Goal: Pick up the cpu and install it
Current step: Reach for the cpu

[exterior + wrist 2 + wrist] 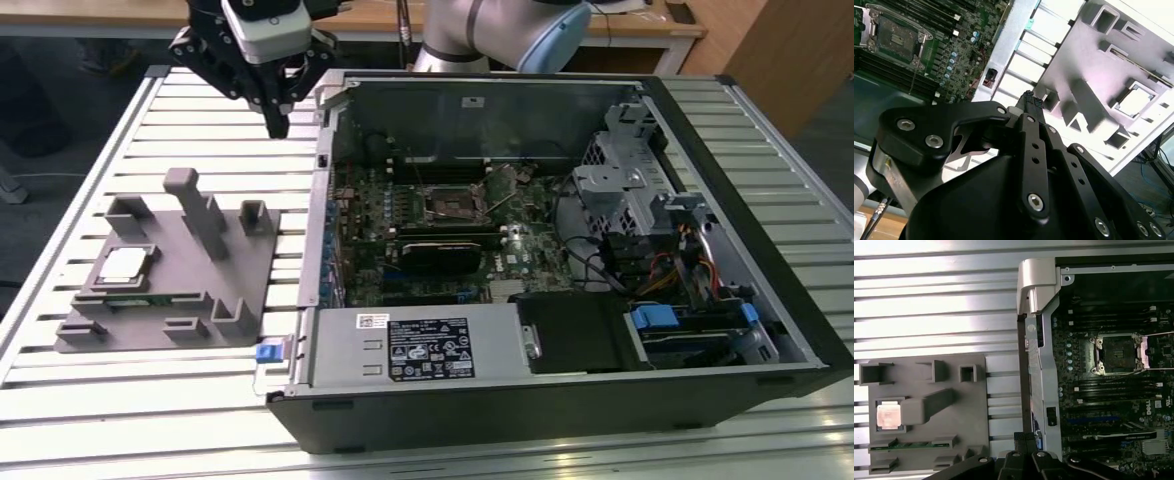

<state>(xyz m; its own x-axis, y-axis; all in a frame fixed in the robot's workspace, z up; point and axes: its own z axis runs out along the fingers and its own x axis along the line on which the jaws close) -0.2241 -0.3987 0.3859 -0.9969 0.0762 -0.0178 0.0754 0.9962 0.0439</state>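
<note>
Gripper [278,122]: over the table [160,140], beside the case [534,400], jaws pressed together, gripping nothing.
Cpu [123,265]: seated in the grey fixture [187,278], well apart from the gripper.
Socket [454,203]: inside the case.

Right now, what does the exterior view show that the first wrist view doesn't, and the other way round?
The exterior view adds the arm, the power supply and the drive bays inside the open case. The first wrist view adds a straight-down look at a green strip in the grey fixture's slot. Both share the cpu resting in that fixture, the black socket, and the tool above the table, between fixture and case.
</note>
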